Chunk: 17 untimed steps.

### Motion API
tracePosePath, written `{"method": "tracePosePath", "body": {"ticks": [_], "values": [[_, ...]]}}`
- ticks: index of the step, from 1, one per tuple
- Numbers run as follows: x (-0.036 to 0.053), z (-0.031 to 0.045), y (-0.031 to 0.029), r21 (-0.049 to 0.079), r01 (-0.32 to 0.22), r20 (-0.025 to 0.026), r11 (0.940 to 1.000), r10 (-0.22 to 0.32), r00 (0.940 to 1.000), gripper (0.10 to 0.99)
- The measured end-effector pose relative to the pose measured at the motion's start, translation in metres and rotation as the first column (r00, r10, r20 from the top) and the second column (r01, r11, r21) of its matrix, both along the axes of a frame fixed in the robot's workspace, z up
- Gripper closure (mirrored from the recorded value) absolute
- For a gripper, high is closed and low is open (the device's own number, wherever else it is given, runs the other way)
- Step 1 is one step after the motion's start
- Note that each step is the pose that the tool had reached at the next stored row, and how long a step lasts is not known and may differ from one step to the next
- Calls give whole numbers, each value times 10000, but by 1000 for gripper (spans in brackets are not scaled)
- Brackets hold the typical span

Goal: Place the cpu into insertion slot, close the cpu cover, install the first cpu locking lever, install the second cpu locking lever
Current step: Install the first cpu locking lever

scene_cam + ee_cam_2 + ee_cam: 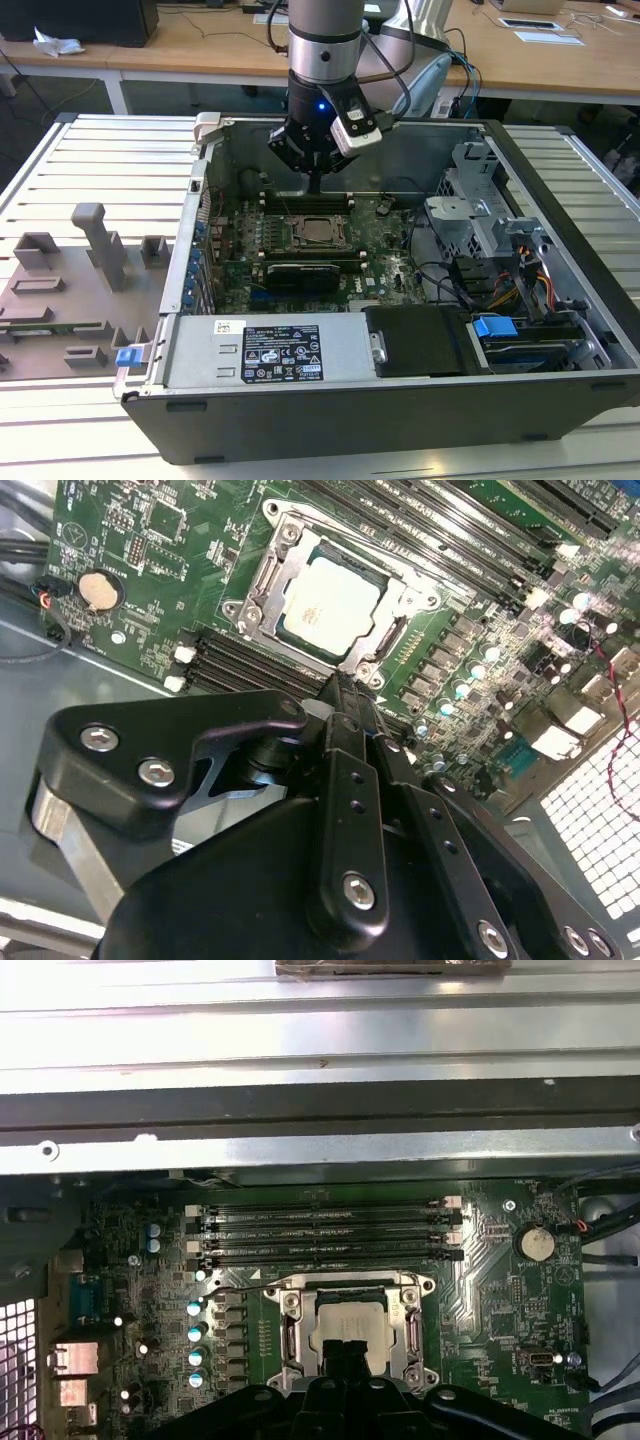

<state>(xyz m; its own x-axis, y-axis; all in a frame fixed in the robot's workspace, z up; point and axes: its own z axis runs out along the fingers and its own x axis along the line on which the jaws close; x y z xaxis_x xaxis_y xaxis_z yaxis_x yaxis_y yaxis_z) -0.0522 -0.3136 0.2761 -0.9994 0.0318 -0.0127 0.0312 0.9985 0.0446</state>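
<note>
- the computer case (400, 415) is lying open on the table (100, 160), with the green motherboard (385, 245) sitting on its floor.
- the gripper (314, 186) is hanging inside the case, its fingers (345, 740) pressing together and gripping nothing.
- the cpu cover (268, 580) is lying flat over the insertion slot (412, 1332), near the motherboard's middle.
- the cpu (330, 602) is sitting in that slot, just below the gripper, which is hovering by the slot's edge nearest the memory slots (240, 665).

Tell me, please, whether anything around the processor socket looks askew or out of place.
Nothing stands out. The chip lies flat and square, and the metal frame appears to be down around it, lined up with its edges. The gripper hangs above the chip.
</note>
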Motion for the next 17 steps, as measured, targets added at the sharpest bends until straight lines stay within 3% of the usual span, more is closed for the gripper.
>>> {"method": "tracePosePath", "body": {"ticks": [9,17], "values": [[0,0,0,0,-774,0,9970,774,9970,980],[0,0,0,0,-1580,-1,9874,1580,9874,980]]}}
